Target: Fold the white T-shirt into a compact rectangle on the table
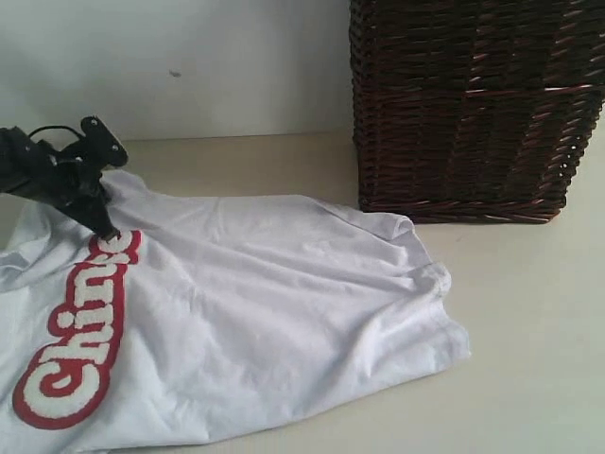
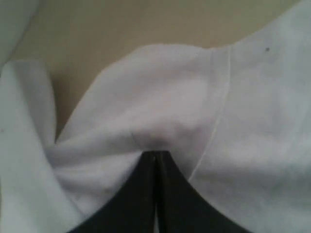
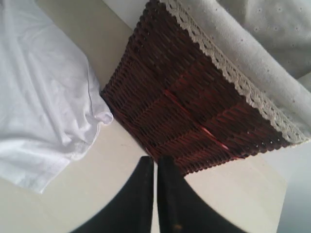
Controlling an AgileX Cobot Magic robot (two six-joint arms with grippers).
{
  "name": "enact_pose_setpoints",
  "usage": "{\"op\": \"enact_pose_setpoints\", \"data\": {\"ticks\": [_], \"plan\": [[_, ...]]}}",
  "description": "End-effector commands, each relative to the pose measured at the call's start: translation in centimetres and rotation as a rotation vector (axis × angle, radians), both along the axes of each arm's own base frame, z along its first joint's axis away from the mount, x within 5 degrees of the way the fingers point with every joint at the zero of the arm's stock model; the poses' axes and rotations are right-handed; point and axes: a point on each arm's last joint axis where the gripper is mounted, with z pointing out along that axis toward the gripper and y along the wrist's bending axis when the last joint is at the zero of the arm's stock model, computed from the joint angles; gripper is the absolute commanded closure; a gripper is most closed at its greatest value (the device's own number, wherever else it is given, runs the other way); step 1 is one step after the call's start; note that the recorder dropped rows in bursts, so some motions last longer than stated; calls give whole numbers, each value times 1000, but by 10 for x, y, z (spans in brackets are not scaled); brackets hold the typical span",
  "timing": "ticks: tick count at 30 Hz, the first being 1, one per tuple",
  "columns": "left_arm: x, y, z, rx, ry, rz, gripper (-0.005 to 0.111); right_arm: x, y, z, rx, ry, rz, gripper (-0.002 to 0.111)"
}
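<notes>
Table: the pale cream, matte table (image 1: 529, 359) runs across the whole foreground.
Room: a plain white wall (image 1: 236, 66) rises behind the table's far edge.
Basket: a dark brown wicker basket (image 1: 473, 104) stands at the rear right. A white lace-edged liner (image 3: 252, 53) folds over its rim.
Shirt: the shirt (image 1: 284, 303) lies rumpled on the table, left and centre, with its red-outlined lettering (image 1: 80, 350) at the left. Its far right edge lies just beside the basket's base.
Left arm: it enters from the left edge and angles down onto the shirt by the far end of the lettering.
Left gripper: the left gripper (image 2: 155, 154) has its jaws pressed together, holding nothing, with its tips on or just over the shirt.
Right arm: it is outside the exterior view, and its camera looks down on the table between shirt and basket.
Right gripper: the right gripper (image 3: 156, 162) has its jaws together, holds nothing and hangs above the table.
</notes>
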Motion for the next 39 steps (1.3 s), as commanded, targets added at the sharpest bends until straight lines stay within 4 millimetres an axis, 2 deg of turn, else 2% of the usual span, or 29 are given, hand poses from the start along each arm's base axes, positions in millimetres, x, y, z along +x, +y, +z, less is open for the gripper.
{"op": "enact_pose_setpoints", "data": {"ticks": [1,4,9,12,14,16,19,23,29,35,39], "plan": [[7,-14,-3,-191,174,52,107,-5,-5,1,-30,1,-22,104],[8,-14,31,-265,212,60,107,-5,-4,2,-18,-9,-18,104],[-5,-6,101,-329,188,59,107,-1,-1,2,9,-19,-8,104],[-25,0,144,-412,197,104,107,-2,1,2,33,-12,4,104],[-42,-1,160,-445,226,86,107,-2,1,2,37,-11,5,104],[-63,-4,167,-458,254,67,107,-3,1,2,38,-13,5,104],[-98,-8,159,-450,317,33,107,-3,1,2,38,-13,5,104],[-158,-12,123,-430,475,-38,107,-3,1,2,38,-13,5,104],[-230,-13,84,-372,641,-171,107,-2,0,2,25,-15,0,104],[-265,-14,53,-368,752,-204,107,-2,0,2,24,-15,1,104],[-285,-15,40,-374,828,-213,107,-3,1,2,31,-13,4,104]]}}
